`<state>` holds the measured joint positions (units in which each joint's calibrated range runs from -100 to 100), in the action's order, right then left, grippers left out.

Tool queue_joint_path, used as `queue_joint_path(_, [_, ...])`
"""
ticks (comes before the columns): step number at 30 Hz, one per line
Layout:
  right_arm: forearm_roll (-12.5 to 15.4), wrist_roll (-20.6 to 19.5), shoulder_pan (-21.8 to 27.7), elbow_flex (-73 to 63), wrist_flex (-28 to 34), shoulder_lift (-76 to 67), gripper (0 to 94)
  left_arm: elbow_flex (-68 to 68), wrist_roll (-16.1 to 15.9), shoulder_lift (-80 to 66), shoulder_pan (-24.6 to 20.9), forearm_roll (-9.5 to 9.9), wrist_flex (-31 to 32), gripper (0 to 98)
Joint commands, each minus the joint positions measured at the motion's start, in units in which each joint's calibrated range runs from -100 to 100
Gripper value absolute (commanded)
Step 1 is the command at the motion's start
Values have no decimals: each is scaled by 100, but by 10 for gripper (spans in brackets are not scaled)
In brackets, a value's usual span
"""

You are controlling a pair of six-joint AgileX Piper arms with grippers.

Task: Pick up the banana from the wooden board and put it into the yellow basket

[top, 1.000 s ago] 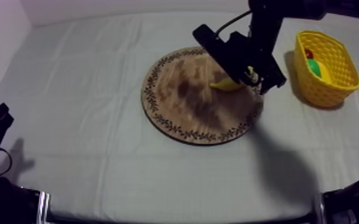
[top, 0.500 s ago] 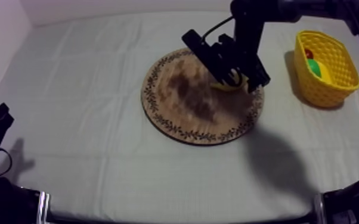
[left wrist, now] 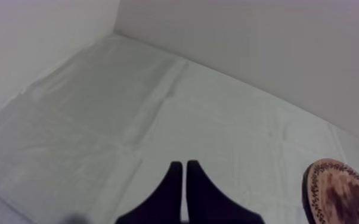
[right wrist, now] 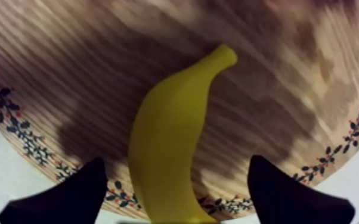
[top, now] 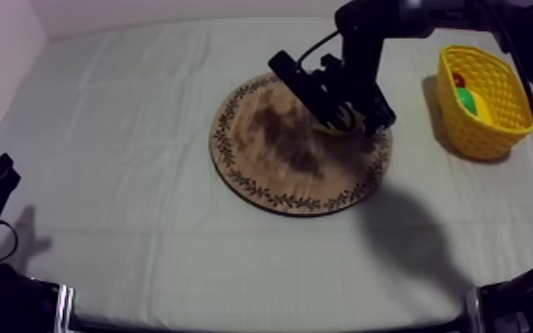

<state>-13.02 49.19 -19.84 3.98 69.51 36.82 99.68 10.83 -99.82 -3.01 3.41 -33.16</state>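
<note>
Fingers (right wrist: 62, 199) of the right gripper (right wrist: 176, 162) wide apart, banana (right wrist: 167, 149) lying between them on the wooden board (right wrist: 68, 71) (just by its rim), touching neither.

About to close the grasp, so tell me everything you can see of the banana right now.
The banana is plain yellow, smooth and plastic-looking: one curved piece that tapers to a narrow stem tip. It lies flat on the wooden board near the patterned rim, with the stem tip pointing toward the board's middle. The right end effector hangs over it, with its fingers open on either side of the thick part. No contact with them is visible.
</note>
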Motion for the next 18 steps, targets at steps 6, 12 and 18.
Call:
queue_joint_path(6, [-99, 24, 23, 68, -12, 14, 568, -1, -1, 0, 1, -1, 1, 1])
queue_joint_path(12, [-136, -39, 28, 135, -120, 37, 456, -1, -1, 0, 1, -1, 1, 1])
queue_joint_path(18, [-149, -113, 13, 150, -218, 50, 366, -1, -1, 0, 1, -1, 1, 1])
